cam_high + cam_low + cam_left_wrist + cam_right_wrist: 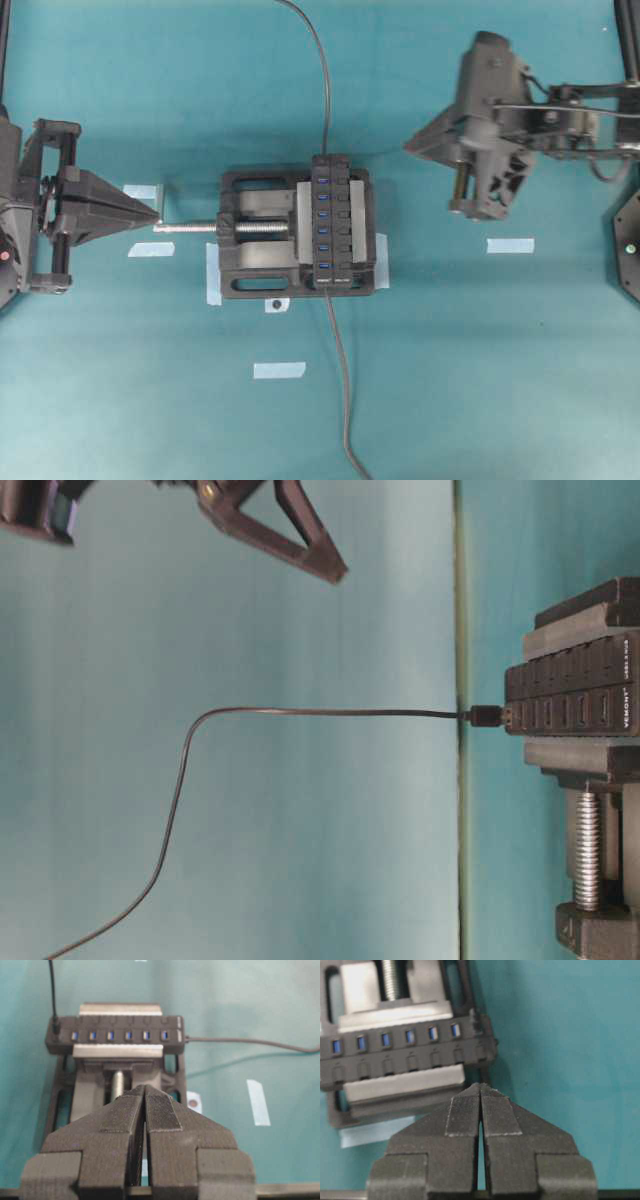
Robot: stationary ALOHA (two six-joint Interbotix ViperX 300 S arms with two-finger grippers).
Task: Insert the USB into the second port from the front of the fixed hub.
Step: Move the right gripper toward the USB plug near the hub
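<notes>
Right pincer [480, 1089] is clenched on nothing and hangs above the counter [500, 380], off to the side of the hub [335, 222] with its tip turned toward it. The left pincer [145, 1091] is also clenched and empty, and it points along the screw of the vise [250, 265]. The vise clamps the hub between its plates, I think so that the hub cannot slide when a plug is pushed or pulled. The USB [487, 716] is not free on the counter. Its plug stands at the far end of the hub's row of blue slots, apparently seated there, with its thin cable rising away from it. A second cable [340, 380] leaves the near end of the hub and belongs to the hub itself. By my judgement the task has hardly begun: a pincer must first open and take the plug, and the second slot from the front is not yet filled.
</notes>
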